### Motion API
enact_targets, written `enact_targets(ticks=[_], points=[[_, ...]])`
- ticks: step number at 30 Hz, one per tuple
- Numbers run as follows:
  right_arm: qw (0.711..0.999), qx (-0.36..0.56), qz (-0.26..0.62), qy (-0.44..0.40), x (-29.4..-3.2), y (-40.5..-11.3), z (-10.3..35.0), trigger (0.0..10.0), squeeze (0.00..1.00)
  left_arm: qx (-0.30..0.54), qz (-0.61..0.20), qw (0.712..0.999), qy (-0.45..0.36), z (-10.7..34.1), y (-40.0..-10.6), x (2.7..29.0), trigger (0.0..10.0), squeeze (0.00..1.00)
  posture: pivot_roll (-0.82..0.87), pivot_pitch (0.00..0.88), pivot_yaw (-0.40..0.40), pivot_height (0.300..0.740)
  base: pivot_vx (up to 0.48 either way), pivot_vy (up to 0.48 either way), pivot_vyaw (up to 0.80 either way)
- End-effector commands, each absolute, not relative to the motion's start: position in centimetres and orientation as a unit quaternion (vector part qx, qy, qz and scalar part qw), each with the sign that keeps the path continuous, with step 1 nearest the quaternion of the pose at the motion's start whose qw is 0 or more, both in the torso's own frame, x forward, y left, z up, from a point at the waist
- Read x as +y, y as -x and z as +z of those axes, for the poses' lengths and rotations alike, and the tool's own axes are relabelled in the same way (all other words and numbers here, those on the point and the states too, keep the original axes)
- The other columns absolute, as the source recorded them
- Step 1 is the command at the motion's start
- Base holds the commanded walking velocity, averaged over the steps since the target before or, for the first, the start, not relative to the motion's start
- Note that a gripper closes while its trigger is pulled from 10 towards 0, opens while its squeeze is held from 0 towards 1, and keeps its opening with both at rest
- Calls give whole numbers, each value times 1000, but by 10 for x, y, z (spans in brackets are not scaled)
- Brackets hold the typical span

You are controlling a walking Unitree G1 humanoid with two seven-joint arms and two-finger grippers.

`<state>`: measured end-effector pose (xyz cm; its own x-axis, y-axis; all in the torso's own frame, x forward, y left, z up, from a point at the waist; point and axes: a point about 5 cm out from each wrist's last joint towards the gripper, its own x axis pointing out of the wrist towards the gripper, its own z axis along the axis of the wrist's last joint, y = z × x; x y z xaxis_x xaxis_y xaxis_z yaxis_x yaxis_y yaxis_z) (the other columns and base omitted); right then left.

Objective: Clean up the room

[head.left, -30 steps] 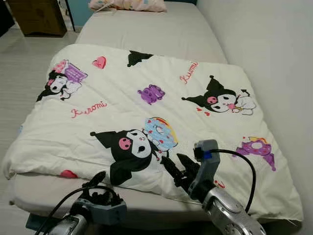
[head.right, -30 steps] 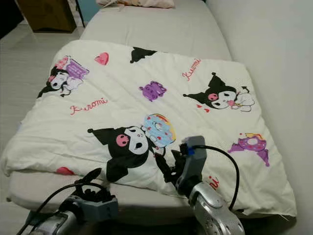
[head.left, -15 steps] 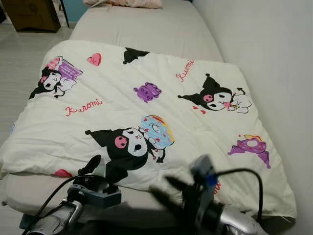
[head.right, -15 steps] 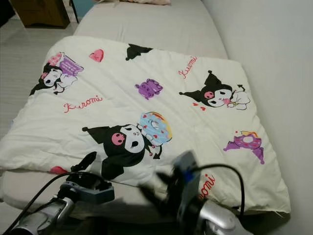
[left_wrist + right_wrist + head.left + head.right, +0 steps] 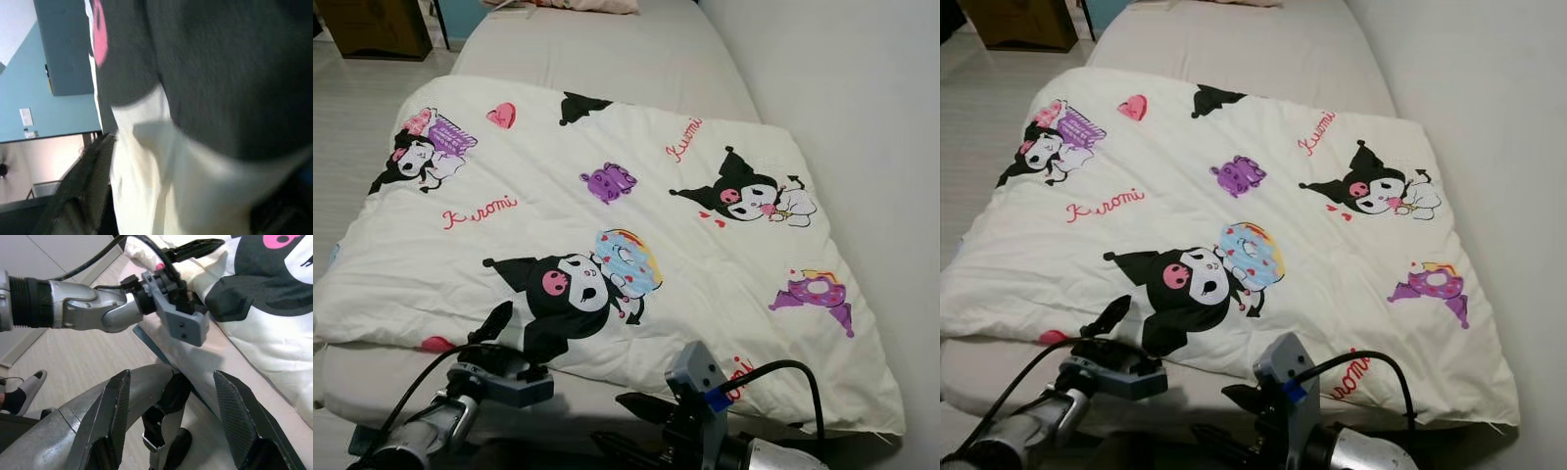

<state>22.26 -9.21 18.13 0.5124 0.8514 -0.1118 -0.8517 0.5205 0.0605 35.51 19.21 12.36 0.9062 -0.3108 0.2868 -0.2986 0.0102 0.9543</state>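
Long bed with a plain beige mattress [image 5: 607, 59], set against a pale wall [image 5: 842, 88] on the robot's right; light wood-look floor [image 5: 352, 137] on the left.

White padded quilt printed with black-and-pink cartoon characters, hearts, a blue doughnut and red "Kuromi" lettering [image 5: 607, 225]: lies spread flat over the near half of the mattress. Its near edge sits just short of the mattress foot, and a strip of bare mattress shows below it. The right edge lies close to the wall. Far half of the mattress is bare.

Pink patterned pillow [image 5: 578, 5] at the far head of the bed, well apart from the quilt.

Dark brown wooden cabinet [image 5: 372, 24] on the floor at far left, beside the bed head.

Left gripper [image 5: 497, 323]: low at the foot of the bed, one black finger tip lying over the quilt's near edge by the large black character print. Left wrist view is blurred, with quilt fabric right against the lens. Cannot tell whether the fingers are parted or closed on cloth.

Right gripper [image 5: 171, 431]: below the foot of the bed, off the quilt, pointing across toward the left arm. Fingers [image 5: 110, 421] spread wide, grasping nothing.

A person's foot in a dark sock and pale slipper [image 5: 19, 391] on the floor, at the edge of the right wrist view.
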Motion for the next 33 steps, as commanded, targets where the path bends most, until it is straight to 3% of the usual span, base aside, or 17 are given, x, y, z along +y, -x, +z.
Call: enact_targets(ticks=[1,23,28,30,33], points=[[869,74,489,-1,-94,-218,178,10000,0,-197,-29,681,-704,108,-349,192,0,0,-46,491,-61,547,0,0,0],[886,63,459,0,-100,-226,177,10000,0,-146,-53,678,-718,100,-348,210,0,0,-26,481,-54,547,0,0,0],[889,59,455,2,-102,-227,179,10000,0,-103,-80,692,-710,101,-353,211,0,0,-25,480,-52,547,0,0,0],[888,59,457,4,-102,-227,179,10000,0,-38,-118,725,-678,100,-356,213,0,0,-17,480,-43,547,0,0,0],[887,59,459,4,-103,-227,179,10000,0,9,-147,749,-646,99,-357,214,0,0,-15,479,-43,547,0,0,0]])
